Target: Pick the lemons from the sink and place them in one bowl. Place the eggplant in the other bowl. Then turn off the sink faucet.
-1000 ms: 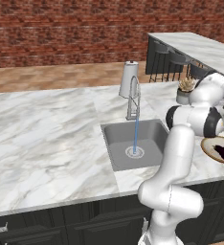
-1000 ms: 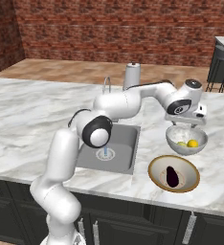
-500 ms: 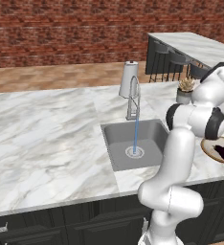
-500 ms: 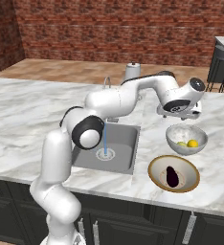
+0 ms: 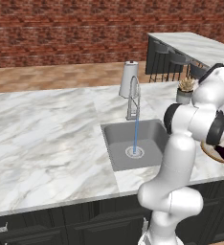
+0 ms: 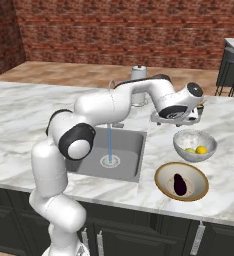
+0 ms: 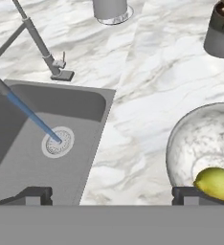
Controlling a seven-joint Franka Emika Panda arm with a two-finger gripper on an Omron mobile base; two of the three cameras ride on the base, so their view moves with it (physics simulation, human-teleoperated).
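Both lemons (image 6: 196, 149) are seen in the speckled grey bowl (image 6: 183, 145), the eggplant (image 6: 179, 183) in the tan bowl (image 6: 164, 171); water runs from the faucet (image 6: 112, 87), which lies left of the wide-open, empty gripper (image 6: 181, 120), across the sink (image 6: 130, 169)

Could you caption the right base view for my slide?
Lemons in grey-white bowl, eggplant in tan bowl, faucet running.

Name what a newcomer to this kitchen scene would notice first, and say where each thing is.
The white arm arches over the marble counter, its open gripper hanging above the grey-white bowl holding two lemons. Water runs from the faucet into the sink. The eggplant lies in the wooden bowl near the counter's front edge.
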